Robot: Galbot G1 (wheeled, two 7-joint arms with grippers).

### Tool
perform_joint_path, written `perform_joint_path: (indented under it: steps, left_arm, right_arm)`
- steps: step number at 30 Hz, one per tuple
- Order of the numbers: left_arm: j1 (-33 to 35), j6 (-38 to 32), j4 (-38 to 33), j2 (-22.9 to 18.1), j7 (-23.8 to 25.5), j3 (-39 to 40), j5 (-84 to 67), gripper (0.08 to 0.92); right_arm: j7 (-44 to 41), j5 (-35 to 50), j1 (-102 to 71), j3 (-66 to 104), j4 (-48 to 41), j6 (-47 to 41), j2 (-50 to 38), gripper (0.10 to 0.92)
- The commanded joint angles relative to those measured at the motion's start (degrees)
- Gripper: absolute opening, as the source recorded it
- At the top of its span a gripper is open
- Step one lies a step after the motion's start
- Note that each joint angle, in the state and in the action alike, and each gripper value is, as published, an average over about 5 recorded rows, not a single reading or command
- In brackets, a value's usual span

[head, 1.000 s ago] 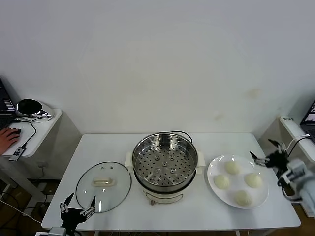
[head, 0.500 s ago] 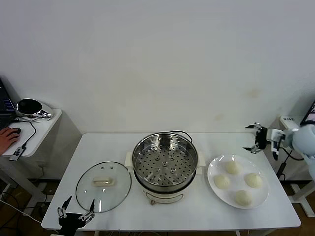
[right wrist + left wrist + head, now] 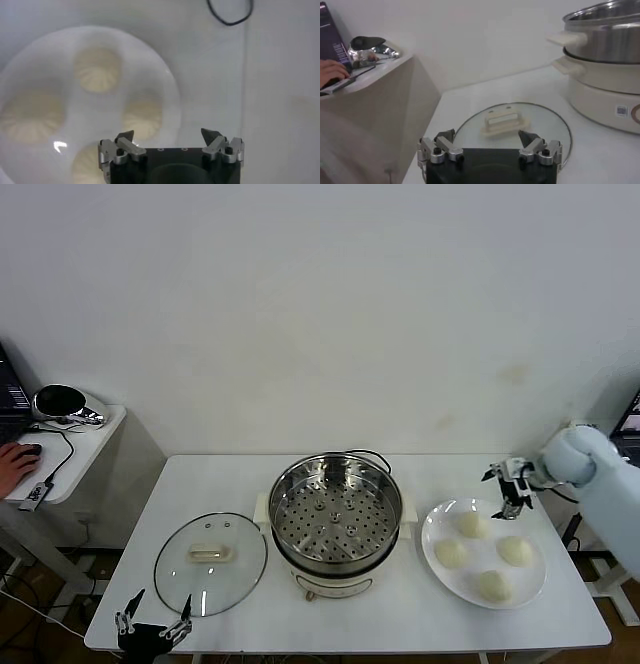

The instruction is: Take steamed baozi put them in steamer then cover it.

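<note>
Several cream-white steamed baozi (image 3: 472, 525) lie on a white plate (image 3: 432, 533) at the table's right; in the right wrist view the baozi (image 3: 97, 69) are spread over the plate (image 3: 170, 85). My right gripper (image 3: 505, 488) hovers open and empty over the plate's far right rim; from its wrist, the right gripper (image 3: 168, 134) holds nothing. The steel steamer (image 3: 335, 519) stands uncovered in the middle, its perforated tray bare. The glass cover (image 3: 210, 562) lies flat to its left. My left gripper (image 3: 152, 627) waits open at the front edge, just short of the cover (image 3: 502, 121).
A black cable (image 3: 230, 15) curls on the table behind the steamer (image 3: 605, 30). A low side table (image 3: 70, 454) stands off to the left, with a person's hand (image 3: 15, 464) on a mouse. The white table's front edge (image 3: 350, 646) runs close below the steamer.
My right arm has swung in from the table's right side, down over the plate's far rim. The left gripper has stayed about as high at the front edge.
</note>
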Motion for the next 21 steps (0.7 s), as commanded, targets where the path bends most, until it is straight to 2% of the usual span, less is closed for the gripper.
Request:
perform_joint_path:
  steps: [1,21]
  left_arm:
    - [0.40,-0.06,0.62,-0.35,0.14,0.00,0.21,0.823]
    - [-0.14,-0.40,2.77,-0.41,0.44,0.52,0.89,0.823]
  right_arm:
    - [-1.81,-3.67,2.81,-5.07,-8.50,2.53,5.51,0.823]
    - [1.94,-4.94,1.23,-3.79,-12.95,2.72,8.22,0.823]
